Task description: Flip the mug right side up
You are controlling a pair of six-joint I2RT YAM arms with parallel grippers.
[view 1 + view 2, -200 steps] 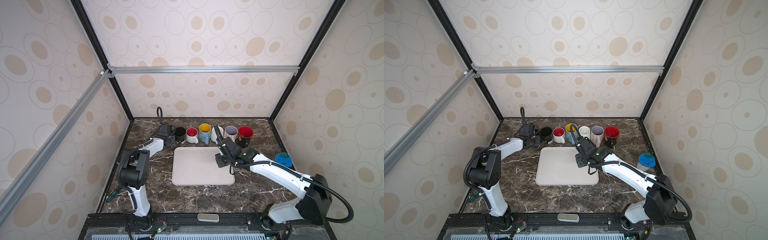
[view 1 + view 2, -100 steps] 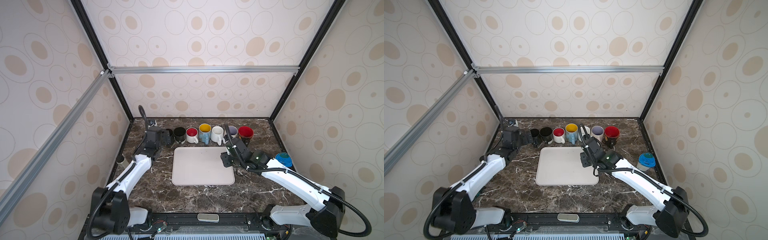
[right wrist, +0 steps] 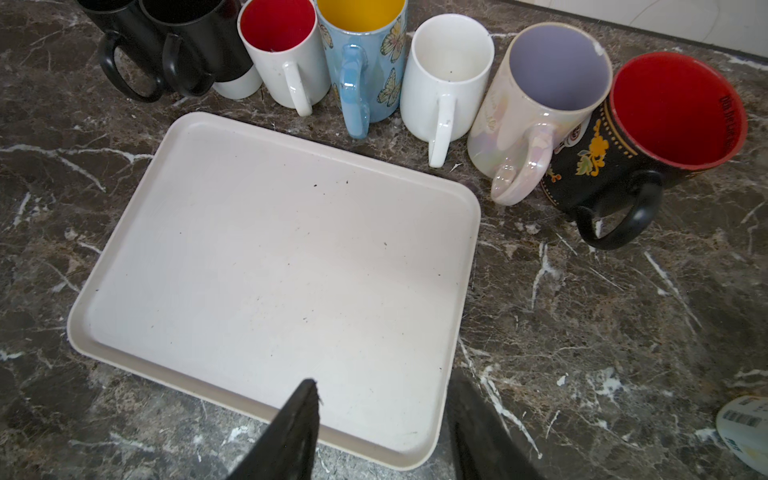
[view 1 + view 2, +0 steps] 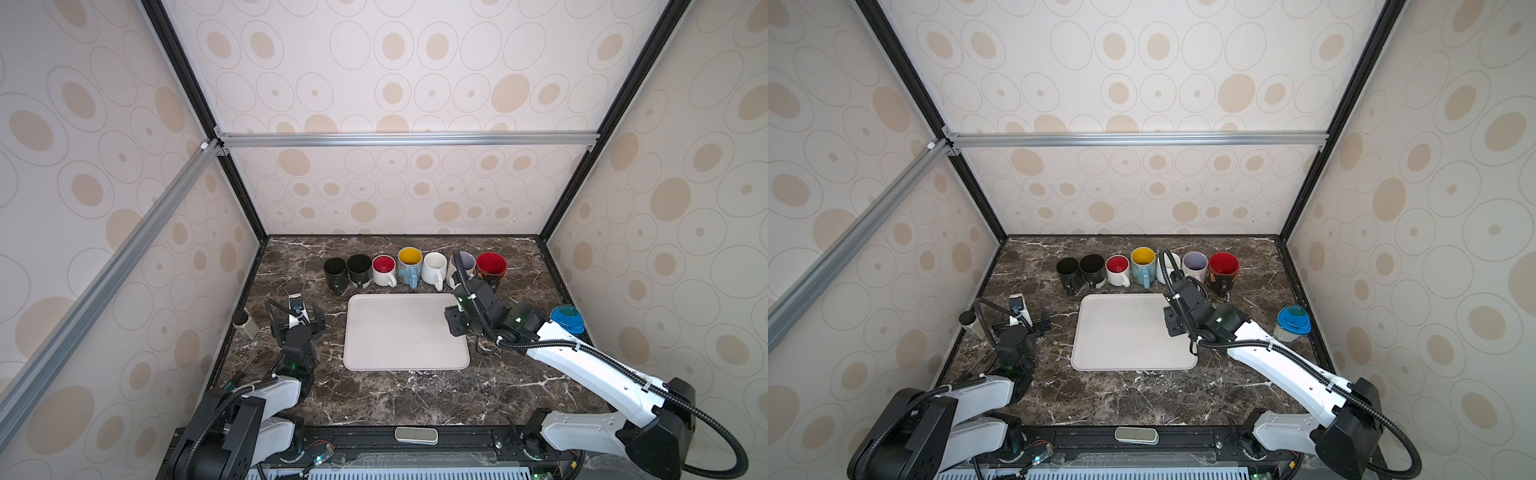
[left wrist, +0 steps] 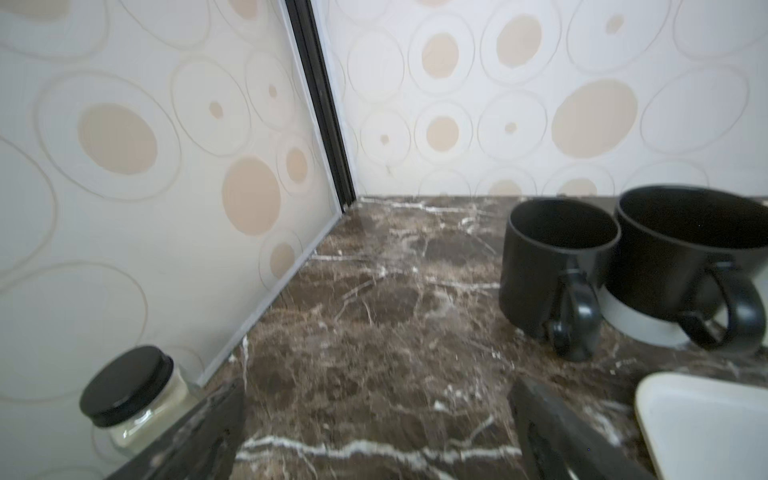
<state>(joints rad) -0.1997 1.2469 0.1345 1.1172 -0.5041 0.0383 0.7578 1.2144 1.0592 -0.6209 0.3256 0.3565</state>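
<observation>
Light was bright, soft and even — only faint shadows lay beside the mugs. The marble tabletop carried a dull sheen. Both top views bowed at the edges; the left wrist view was smeared by blur.

Seven upright mugs stand in a row toward the marble surface's back edge, from a black mug to a red-lined black mug, all with handles facing the white tray lying just beside them. The right hand hangs over one tray corner, its dark fingers spread apart.
</observation>
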